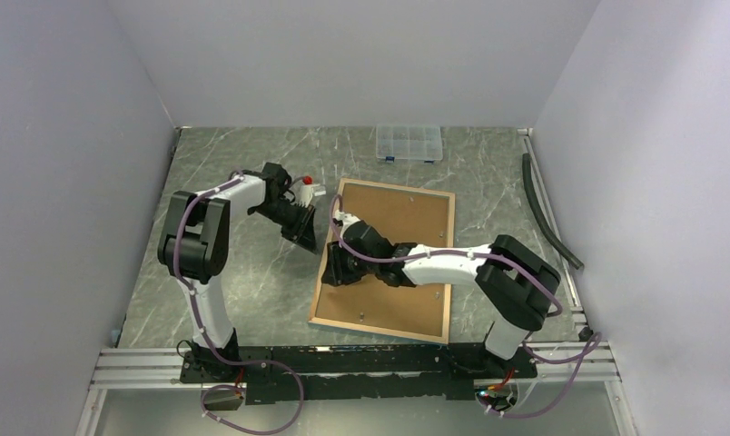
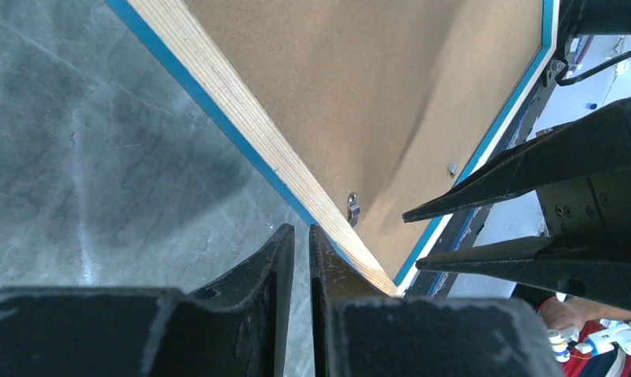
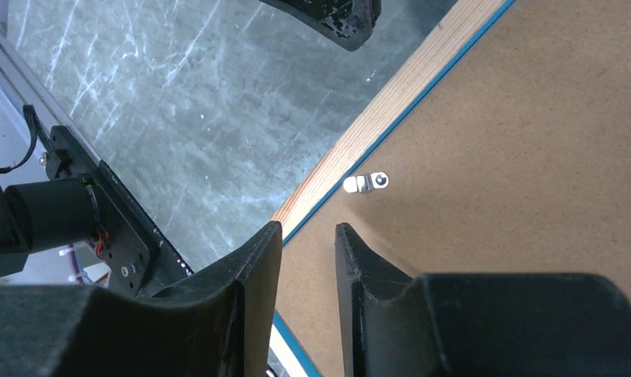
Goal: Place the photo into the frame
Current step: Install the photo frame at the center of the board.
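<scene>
Behind the frame, compartment box

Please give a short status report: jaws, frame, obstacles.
Left jaw nearly closed, right part open, gripping nothing visible. Frame face down, backing board on, right gripper over its left edge. Photo unseen. Nothing in the way.

The frame lies back-up mid-table; a compartment box behind it.
</scene>
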Controlling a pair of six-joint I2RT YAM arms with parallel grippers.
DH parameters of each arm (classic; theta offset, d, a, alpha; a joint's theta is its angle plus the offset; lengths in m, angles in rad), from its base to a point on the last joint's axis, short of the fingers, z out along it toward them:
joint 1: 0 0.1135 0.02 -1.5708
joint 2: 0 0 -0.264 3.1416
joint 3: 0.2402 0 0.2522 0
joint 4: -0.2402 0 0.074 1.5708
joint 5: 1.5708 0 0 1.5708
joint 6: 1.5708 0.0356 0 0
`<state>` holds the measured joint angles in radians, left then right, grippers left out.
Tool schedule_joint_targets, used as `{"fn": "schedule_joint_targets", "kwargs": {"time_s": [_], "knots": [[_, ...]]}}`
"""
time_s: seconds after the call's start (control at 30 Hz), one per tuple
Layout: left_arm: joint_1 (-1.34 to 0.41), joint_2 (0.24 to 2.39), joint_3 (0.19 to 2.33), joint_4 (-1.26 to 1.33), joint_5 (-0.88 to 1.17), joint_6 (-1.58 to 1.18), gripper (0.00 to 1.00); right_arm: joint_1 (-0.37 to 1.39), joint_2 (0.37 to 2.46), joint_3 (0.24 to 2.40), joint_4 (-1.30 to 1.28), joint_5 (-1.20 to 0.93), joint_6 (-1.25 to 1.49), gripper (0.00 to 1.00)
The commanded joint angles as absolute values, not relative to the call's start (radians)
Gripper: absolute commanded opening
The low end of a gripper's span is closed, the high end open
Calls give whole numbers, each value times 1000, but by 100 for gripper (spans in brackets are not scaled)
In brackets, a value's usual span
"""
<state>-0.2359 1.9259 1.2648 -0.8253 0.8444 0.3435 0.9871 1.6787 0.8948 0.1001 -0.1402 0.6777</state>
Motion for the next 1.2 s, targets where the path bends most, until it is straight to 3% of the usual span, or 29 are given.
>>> {"fn": "schedule_joint_targets", "kwargs": {"time_s": [0.0, 0.27, 1.17], "knots": [[-236, 1945, 1245, -798, 884, 319, 18, 1001, 1709, 891, 189, -153, 644, 37], [-241, 1961, 1214, -779, 869, 323, 17, 1015, 1770, 903, 208, -160, 636, 42], [-267, 1995, 1207, -763, 889, 336, 10, 1014, 1813, 894, 265, -49, 648, 40]]}}
